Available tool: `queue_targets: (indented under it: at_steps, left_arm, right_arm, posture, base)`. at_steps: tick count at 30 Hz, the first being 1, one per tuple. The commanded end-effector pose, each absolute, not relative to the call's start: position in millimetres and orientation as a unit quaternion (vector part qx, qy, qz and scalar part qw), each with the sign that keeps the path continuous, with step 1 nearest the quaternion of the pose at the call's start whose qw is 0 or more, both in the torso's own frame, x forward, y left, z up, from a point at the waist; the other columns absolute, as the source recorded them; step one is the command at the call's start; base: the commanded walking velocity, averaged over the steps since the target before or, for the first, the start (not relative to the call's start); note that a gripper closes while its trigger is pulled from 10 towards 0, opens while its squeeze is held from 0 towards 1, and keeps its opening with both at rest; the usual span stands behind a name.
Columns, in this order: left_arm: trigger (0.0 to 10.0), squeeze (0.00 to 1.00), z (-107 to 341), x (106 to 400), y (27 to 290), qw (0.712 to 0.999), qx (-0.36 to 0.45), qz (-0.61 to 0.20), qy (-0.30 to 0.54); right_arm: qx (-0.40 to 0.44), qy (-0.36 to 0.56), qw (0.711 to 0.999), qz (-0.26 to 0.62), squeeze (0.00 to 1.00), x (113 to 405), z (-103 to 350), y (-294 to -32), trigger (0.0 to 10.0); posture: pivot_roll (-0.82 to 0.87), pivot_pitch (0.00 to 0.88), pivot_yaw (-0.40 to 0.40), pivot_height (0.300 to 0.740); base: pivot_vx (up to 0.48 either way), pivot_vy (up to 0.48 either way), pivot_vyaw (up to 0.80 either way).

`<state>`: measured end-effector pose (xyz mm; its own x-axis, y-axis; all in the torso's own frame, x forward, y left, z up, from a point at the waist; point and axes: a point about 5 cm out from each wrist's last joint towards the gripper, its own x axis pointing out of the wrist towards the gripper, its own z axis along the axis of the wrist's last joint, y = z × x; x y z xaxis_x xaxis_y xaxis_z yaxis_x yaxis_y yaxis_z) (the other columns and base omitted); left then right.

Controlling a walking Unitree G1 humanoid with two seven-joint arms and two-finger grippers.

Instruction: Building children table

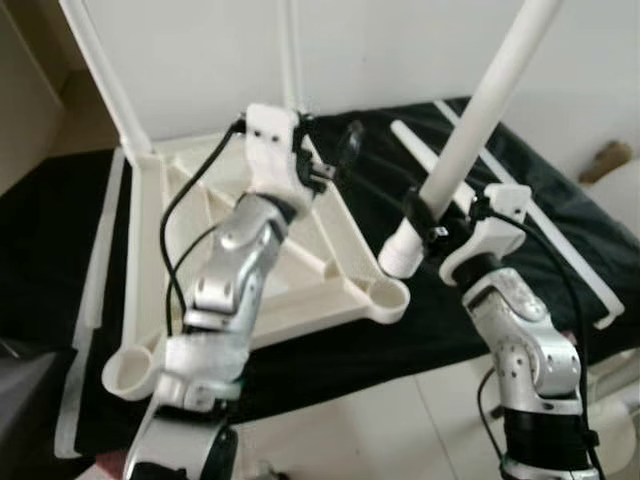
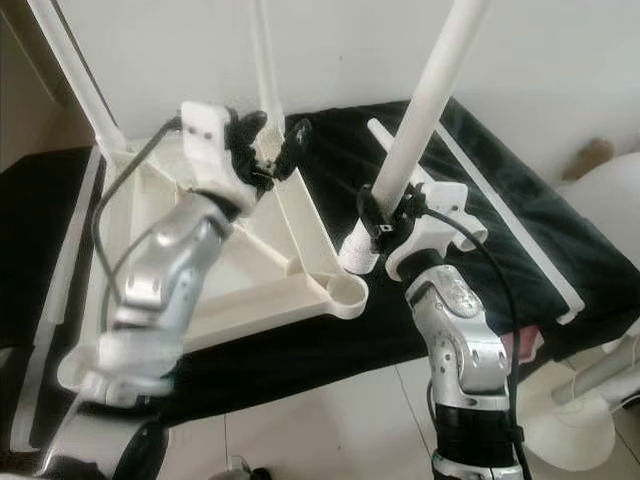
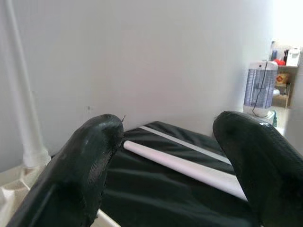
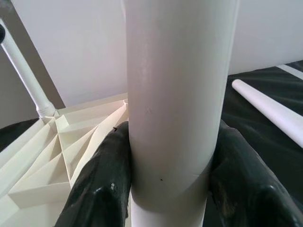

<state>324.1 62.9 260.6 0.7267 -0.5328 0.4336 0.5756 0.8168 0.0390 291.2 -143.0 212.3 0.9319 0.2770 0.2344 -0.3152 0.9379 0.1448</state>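
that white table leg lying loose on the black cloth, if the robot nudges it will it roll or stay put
The loose leg is a smooth round tube, so it would probably roll on the black cloth, though the fabric may slow it. It looks straight and rigid, likely hollow plastic and light. Its smooth surface might slip in the left tool.

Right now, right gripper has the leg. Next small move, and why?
Probably shift the white leg slightly toward the open corner socket of the upturned tabletop and straighten it. The right gripper is shut on it, but its lower end hangs tilted just above and beside the socket. The left gripper is open.
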Motion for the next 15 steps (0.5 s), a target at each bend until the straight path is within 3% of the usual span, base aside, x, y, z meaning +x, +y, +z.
queue_targets:
  at_steps: [1,6,15]
  left_arm:
    - [10.0,0.00,252.7,308.4,46.8,0.886,-0.027,-0.408,-0.216]
    - [10.0,0.00,237.2,296.1,39.5,0.871,-0.018,-0.448,-0.199]
    - [10.0,0.00,199.9,277.4,50.4,0.845,0.048,-0.507,-0.166]
  right_arm:
    - [0.074,-0.109,0.978,0.161,0.00,289.9,207.5,-135.5,10.0]
    - [0.064,-0.103,0.978,0.171,0.00,288.4,200.6,-126.1,10.0]
    - [0.040,-0.096,0.978,0.181,0.00,284.9,193.2,-118.0,10.0]
  posture:
    - [-0.06,0.047,0.029,0.740]
    - [-0.06,0.048,0.027,0.740]
    - [-0.04,0.061,0.015,0.740]
  base:
    - [0.000,0.000,0.00]
    - [0.000,0.000,0.00]
    - [0.000,0.000,0.00]
